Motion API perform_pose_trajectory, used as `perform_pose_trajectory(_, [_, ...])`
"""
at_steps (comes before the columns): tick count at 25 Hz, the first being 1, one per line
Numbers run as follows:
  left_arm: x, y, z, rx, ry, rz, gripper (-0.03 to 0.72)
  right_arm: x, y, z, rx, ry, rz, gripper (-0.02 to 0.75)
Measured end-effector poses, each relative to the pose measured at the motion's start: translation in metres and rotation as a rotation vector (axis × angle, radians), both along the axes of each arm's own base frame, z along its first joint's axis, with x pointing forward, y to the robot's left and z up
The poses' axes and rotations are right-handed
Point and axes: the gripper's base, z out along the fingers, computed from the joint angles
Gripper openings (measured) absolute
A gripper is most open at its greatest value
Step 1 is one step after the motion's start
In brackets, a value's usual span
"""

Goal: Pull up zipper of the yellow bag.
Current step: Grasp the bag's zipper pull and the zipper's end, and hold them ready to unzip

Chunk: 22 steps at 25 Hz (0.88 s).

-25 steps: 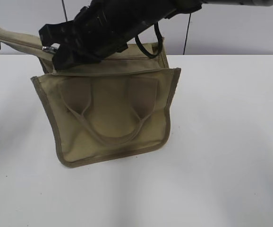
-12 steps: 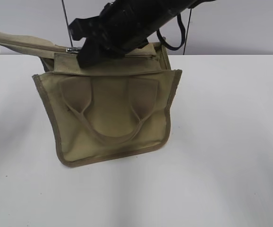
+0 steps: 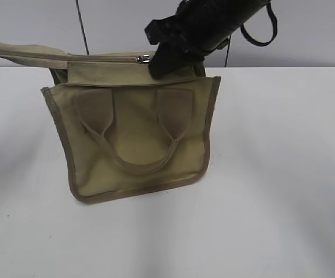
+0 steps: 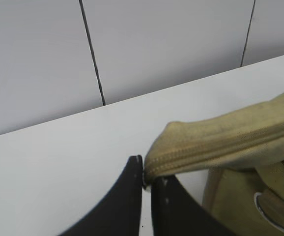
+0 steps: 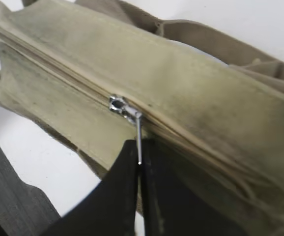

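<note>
Along the top of the khaki-yellow canvas bag (image 3: 135, 139), standing on the white counter (image 3: 283, 174), the zipper (image 5: 73, 83) runs left–right. Right gripper (image 5: 139, 160) fingers pinch its silver pull (image 5: 127, 112); left gripper (image 4: 147, 179) fingers clamp the zipper's free end.

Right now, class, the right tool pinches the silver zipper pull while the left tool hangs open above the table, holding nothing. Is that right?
Not quite. The right tool does pinch the silver zipper pull, but the left tool is not open: the left wrist view shows it shut on the end of the yellow bag's zipper strip.
</note>
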Motion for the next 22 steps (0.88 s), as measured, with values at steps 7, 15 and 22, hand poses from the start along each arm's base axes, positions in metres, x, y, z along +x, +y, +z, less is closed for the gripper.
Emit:
perform_pose_trajectory(7, [0.003,0.000,-0.006,-0.004,0.024,0.002,0.008,0.009,-0.045,0.012,-0.071,-0.008,-0.054,-0.015])
perform_pose_trajectory(15, [0.005,-0.001,-0.008,-0.011,0.024,-0.010,0.015,0.010,-0.063,0.016,-0.065,0.036,-0.071,0.008])
perform_pose_trajectory(22, [0.002,0.002,-0.020,-0.006,0.173,0.110,0.443,0.008,-0.064,0.022,-0.045,0.013,-0.037,0.505])
